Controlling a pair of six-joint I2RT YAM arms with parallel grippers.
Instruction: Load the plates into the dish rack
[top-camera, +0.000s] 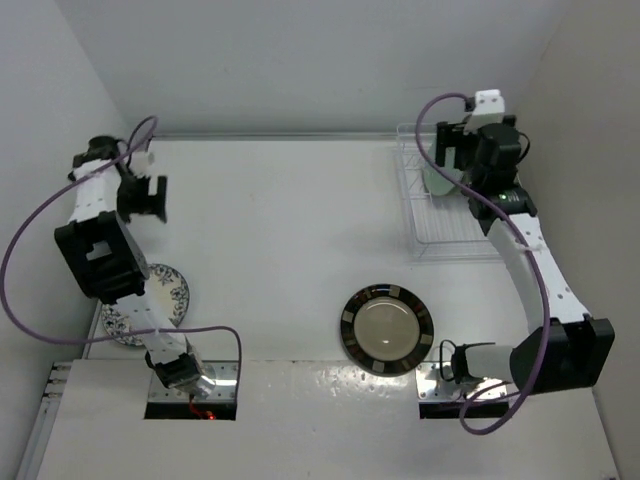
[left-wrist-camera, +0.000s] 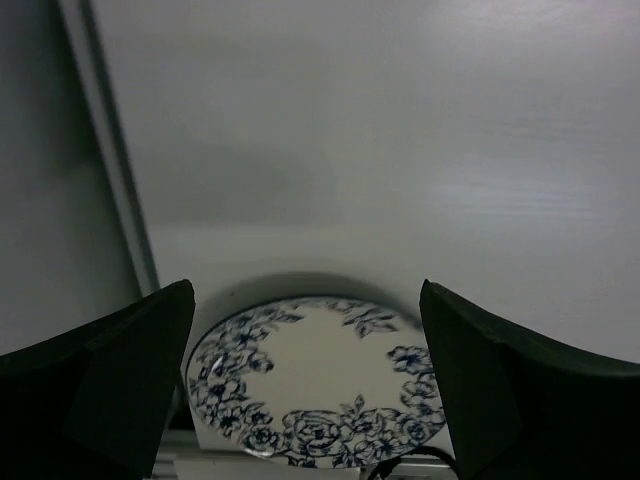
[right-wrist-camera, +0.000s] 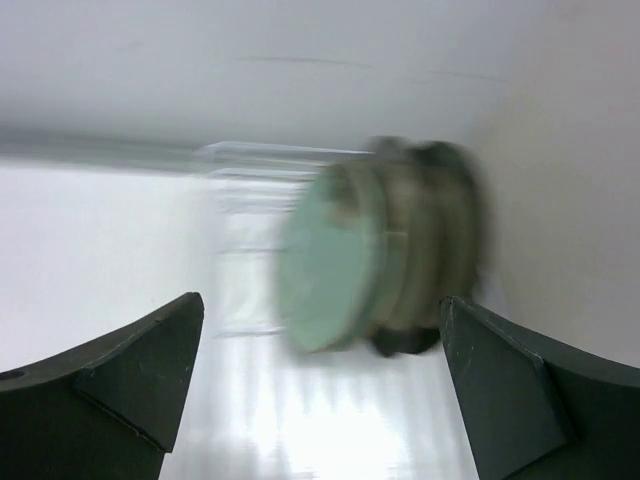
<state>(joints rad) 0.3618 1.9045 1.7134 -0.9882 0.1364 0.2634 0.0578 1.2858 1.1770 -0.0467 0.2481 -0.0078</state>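
A blue-floral white plate (top-camera: 172, 292) lies flat at the near left of the table, partly under my left arm. It also shows in the left wrist view (left-wrist-camera: 315, 385), below the open, empty left gripper (left-wrist-camera: 305, 292), which hovers high over the table's left side (top-camera: 148, 197). A black-banded plate (top-camera: 386, 328) lies flat at the near middle. The clear wire dish rack (top-camera: 450, 238) stands at the back right. A mint-green plate (right-wrist-camera: 330, 262) stands on edge in it, with cream plates (right-wrist-camera: 425, 235) behind, all blurred. My right gripper (right-wrist-camera: 320, 300) is open and empty above the rack (top-camera: 455, 150).
Walls close in the table on the left, back and right. The rack's near half (right-wrist-camera: 330, 420) holds no plates. Purple cables loop off both arms. The arm bases sit at the near edge.
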